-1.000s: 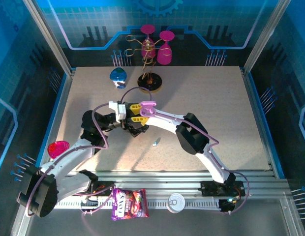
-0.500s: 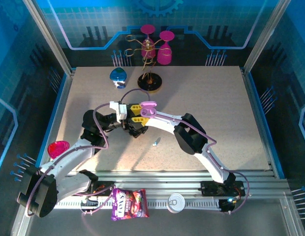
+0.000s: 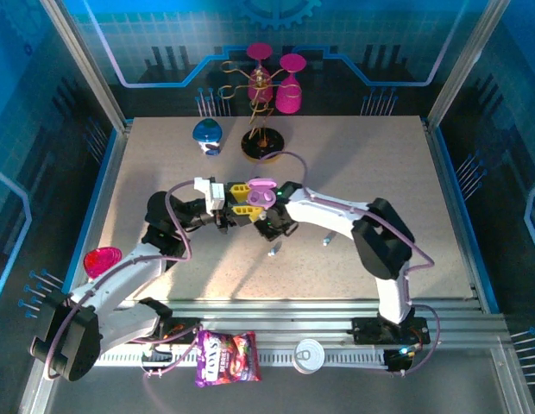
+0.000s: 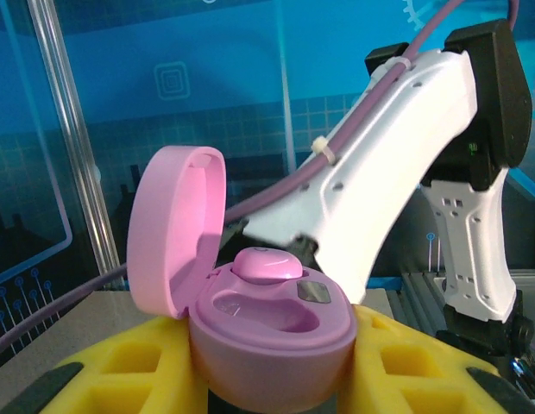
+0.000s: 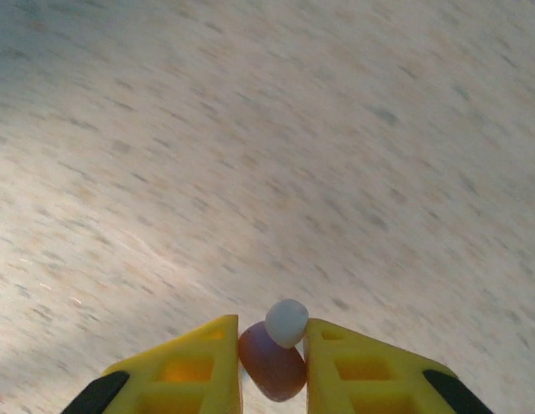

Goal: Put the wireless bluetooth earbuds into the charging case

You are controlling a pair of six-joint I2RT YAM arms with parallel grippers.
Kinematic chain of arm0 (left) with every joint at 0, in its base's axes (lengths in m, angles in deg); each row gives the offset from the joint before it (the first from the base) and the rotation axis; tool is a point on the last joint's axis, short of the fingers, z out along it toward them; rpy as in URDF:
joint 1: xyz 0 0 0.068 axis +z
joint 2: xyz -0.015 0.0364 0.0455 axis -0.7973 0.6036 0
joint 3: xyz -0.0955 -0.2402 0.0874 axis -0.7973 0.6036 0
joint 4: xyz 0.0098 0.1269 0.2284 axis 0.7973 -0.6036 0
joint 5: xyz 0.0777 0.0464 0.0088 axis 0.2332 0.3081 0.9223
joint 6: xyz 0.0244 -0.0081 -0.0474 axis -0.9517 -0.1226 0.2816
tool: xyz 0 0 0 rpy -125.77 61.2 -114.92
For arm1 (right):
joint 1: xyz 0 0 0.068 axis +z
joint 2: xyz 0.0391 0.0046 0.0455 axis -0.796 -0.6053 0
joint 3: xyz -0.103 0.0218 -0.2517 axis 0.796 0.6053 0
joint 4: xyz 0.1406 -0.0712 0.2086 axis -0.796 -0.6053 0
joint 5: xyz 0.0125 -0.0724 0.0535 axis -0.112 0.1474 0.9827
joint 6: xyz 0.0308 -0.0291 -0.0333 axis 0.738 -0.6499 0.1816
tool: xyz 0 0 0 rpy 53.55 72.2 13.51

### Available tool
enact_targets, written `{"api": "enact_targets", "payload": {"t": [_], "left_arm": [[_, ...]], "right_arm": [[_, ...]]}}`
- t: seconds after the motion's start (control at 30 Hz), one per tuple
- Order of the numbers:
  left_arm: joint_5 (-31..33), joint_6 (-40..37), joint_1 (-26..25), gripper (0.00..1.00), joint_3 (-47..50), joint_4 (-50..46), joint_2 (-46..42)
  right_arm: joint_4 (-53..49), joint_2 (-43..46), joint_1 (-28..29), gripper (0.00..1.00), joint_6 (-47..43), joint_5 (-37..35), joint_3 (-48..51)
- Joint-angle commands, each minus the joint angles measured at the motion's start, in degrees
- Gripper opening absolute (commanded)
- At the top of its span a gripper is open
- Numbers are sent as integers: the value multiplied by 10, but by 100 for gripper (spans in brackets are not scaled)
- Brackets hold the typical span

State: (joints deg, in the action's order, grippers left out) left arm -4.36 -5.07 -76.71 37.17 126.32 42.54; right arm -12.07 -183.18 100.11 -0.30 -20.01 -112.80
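The pink pair looks half done: the left claw (image 4: 272, 384), closed on the open pink charging case (image 4: 267, 336), shows one pink earbud (image 4: 266, 263) seated beside an empty well, while the right claw (image 5: 273, 345) pinches the second pink earbud (image 5: 269, 369) above the worktop (image 5: 250, 129), a pale blue earbud (image 3: 274, 250) lying loose.

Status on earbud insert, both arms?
Left gripper shut on open pink case, seated earbud in one slot, other slot empty. Right gripper shut on pink-purple earbud. Blue earbud loose on table.

White arms (image 3: 121, 278) with black joints; purple cables (image 4: 267, 197) held by a white zip tie (image 4: 322, 145); yellow fingers (image 5: 185, 371), black-patched.
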Motion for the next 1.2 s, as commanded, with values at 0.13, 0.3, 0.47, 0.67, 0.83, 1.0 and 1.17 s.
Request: {"api": "enact_targets", "payload": {"t": [0.13,0.3,0.47,0.67,0.83,1.0,1.17], "left_arm": [[-6,0,-2,28,-14,13,16],[-5,0,-2,28,-17,10,18],[-5,-1,-3,28,-17,5,19],[-3,-5,-3,28,-17,3,21],[-5,-5,-3,28,-18,7,22],[-6,-2,-3,28,-16,13,24],[-8,-2,-3,28,-16,9,19]], "right_arm": [[33,52,-61,21,15,-10,123],[38,55,-72,22,17,-16,145],[18,67,-69,33,21,-34,137],[-2,118,-53,48,48,-46,143],[37,141,-33,48,109,3,177],[92,137,-29,51,167,53,211],[94,122,-28,54,172,39,213]]}}
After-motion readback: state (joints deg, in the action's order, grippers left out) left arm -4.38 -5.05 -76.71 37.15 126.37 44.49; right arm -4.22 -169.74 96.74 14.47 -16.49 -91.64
